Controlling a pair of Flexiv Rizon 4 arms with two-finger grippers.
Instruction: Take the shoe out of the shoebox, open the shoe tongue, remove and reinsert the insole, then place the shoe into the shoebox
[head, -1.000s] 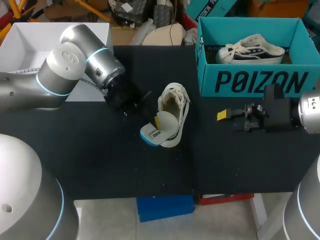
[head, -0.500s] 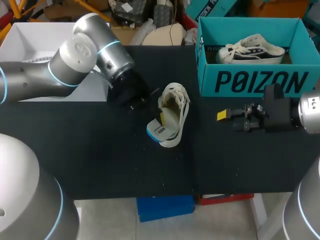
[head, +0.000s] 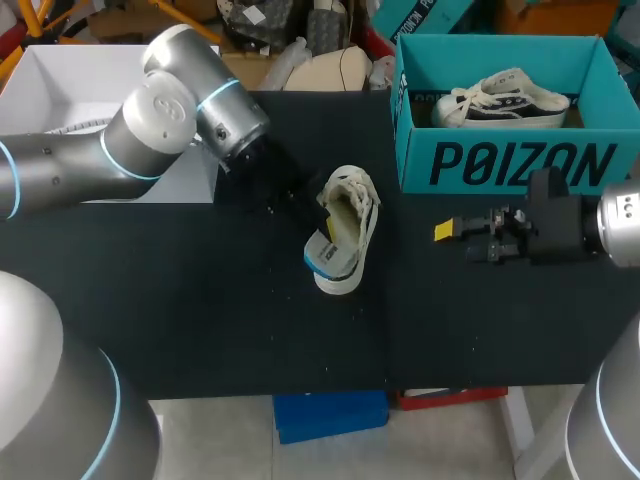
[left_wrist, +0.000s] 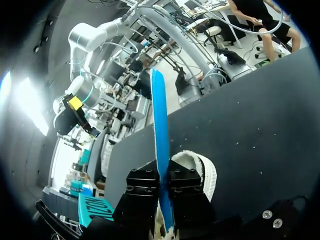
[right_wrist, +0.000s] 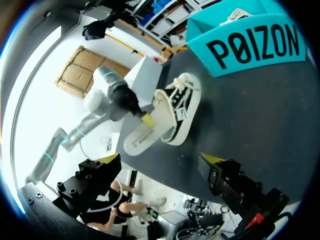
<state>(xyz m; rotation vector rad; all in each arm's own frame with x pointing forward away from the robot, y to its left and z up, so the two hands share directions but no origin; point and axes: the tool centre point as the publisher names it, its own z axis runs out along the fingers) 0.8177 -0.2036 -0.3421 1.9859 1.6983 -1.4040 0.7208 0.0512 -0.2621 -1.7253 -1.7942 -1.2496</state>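
A white low-top shoe (head: 352, 212) lies in the middle of the black table, its opening turned toward my left arm. My left gripper (head: 320, 226) is shut on the insole (head: 322, 257), which has a blue underside and sticks partly out of the shoe's heel end. In the left wrist view the insole (left_wrist: 160, 135) stands edge-on between the black fingers of that gripper (left_wrist: 161, 182), with the shoe (left_wrist: 201, 170) just ahead. The right wrist view shows the shoe (right_wrist: 181, 102) from the side and the cream insole (right_wrist: 142, 137) jutting out. My right gripper (head: 447, 231) (right_wrist: 160, 159) stands open right of the shoe, holding nothing.
The teal shoebox (head: 520, 162) (right_wrist: 250, 47) stands at the back right with a second white and black shoe (head: 502, 101) inside. A white open box (head: 60, 85) sits at the back left, behind my left arm.
My left gripper has moved right toward the shoe with the insole in it, and the insole has slid further into the shoe. The right arm has kept still.
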